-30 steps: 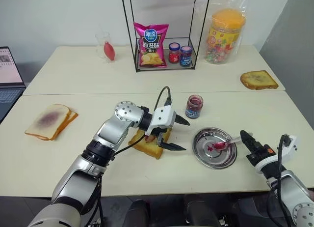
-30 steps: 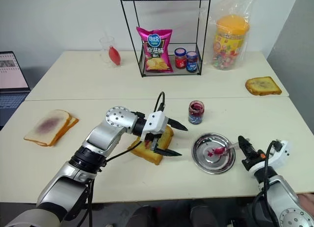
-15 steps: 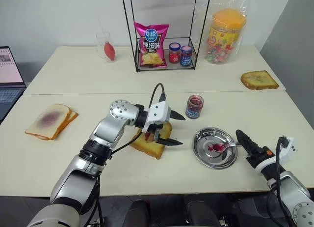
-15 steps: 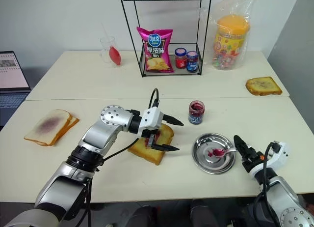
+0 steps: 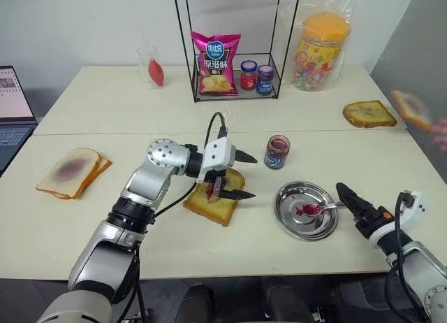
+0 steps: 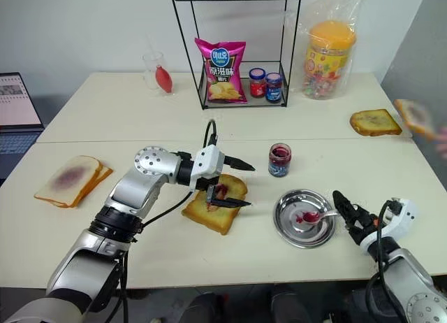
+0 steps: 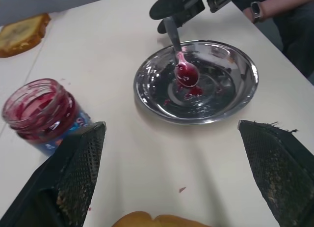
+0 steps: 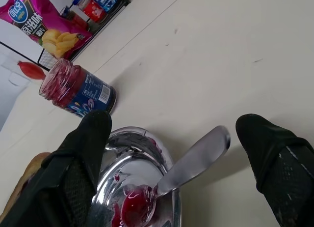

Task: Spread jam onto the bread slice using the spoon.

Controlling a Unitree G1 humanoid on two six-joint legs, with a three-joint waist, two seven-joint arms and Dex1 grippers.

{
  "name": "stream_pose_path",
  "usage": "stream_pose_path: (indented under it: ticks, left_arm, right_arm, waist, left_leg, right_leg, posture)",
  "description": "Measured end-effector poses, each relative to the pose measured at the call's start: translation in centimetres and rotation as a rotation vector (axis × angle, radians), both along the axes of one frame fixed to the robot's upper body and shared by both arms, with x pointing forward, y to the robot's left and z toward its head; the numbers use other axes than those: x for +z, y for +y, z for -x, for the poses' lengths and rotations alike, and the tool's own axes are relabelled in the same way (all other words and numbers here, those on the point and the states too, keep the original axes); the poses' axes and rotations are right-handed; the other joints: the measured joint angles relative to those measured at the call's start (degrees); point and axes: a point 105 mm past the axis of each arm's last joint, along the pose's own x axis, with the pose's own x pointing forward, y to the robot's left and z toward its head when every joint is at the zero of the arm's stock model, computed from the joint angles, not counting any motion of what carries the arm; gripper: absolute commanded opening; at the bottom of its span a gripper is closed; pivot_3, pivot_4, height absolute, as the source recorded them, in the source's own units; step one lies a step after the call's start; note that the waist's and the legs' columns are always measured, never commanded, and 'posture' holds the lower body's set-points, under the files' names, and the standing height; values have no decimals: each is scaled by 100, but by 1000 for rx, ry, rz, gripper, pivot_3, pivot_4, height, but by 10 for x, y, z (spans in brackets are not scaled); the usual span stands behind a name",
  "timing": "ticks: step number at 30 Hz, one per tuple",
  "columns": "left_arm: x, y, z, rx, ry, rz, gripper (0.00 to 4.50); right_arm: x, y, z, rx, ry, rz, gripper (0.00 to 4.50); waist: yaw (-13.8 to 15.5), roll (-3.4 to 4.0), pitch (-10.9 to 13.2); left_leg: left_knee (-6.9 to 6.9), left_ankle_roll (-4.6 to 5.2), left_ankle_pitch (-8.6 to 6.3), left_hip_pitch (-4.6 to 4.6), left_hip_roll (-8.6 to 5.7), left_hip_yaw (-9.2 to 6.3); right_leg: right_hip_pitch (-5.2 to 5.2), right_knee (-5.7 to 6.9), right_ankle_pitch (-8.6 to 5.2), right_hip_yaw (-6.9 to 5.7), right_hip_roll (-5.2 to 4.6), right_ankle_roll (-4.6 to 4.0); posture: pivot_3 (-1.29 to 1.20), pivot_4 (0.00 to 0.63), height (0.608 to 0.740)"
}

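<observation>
The bread slice lies near the table's middle with a red jam smear on its top. My left gripper hovers open just above its right side, fingers pointing toward the steel plate. The spoon rests with its jam-stained bowl in the plate and its handle over the right rim. My right gripper stands open at that rim, its fingers on either side of the handle without pinching it. The jam jar stands open behind the plate.
A wire rack with a crisps bag and two small capped jars stands at the back, beside a candy tub. Pale stained slices lie at the left. Toast lies at the far right, where a person's hand holds another slice.
My right gripper has opened and let go of the spoon, which now rests on the plate. The left gripper drifted slightly left over the bread. A hand with a slice came in at right.
</observation>
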Motion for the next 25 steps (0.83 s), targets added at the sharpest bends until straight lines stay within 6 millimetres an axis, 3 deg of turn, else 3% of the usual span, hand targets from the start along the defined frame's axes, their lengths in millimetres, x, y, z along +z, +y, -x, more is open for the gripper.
stream_pose_path:
  ticks: [9,14,16,19,21,25]
  left_arm:
    - [11,40,-17,171,-31,-44,4500]
    - [18,78,-26,319,-40,-74,4500]
    - [13,102,-23,391,-18,-120,4500]
    - [5,129,-15,468,35,-157,4500]
    - [1,139,-4,494,73,-164,4500]
    - [2,153,8,544,106,-165,4500]
  right_arm:
    - [8,-34,13,42,65,239,4466]
    - [42,-45,7,162,16,513,4466]
    - [61,-28,4,320,-28,627,4466]
    - [81,18,16,642,-118,731,4466]
    - [78,40,27,808,-115,712,4466]
    - [73,53,33,911,-107,664,4466]
  waist:
    - [1,-2,1]
    - [-14,-8,6]
    - [-64,-4,9]
    - [-53,-23,15]
    - [-21,-32,21]
    - [101,-48,30]
  left_leg:
    - [0,0,0,2,0,4]
    - [-1,0,0,5,2,6]
    - [-7,0,-1,9,4,13]
    - [-11,0,-1,2,11,-18]
    - [-11,0,-1,-5,10,-18]
    - [-4,-2,-2,-9,1,-6]
  right_leg:
    - [0,-1,0,3,-1,0]
    - [1,-2,0,3,-1,1]
    - [-1,-1,-2,8,-1,-1]
    - [-2,-3,-7,-24,3,-7]
    - [-1,-9,-10,-24,-1,-4]
    - [0,-17,-11,-18,-19,4]
  posture:
    - [0,150,740]
    - [0,150,740]
    - [0,150,740]
    - [0,150,740]
    - [0,150,740]
    - [0,150,740]
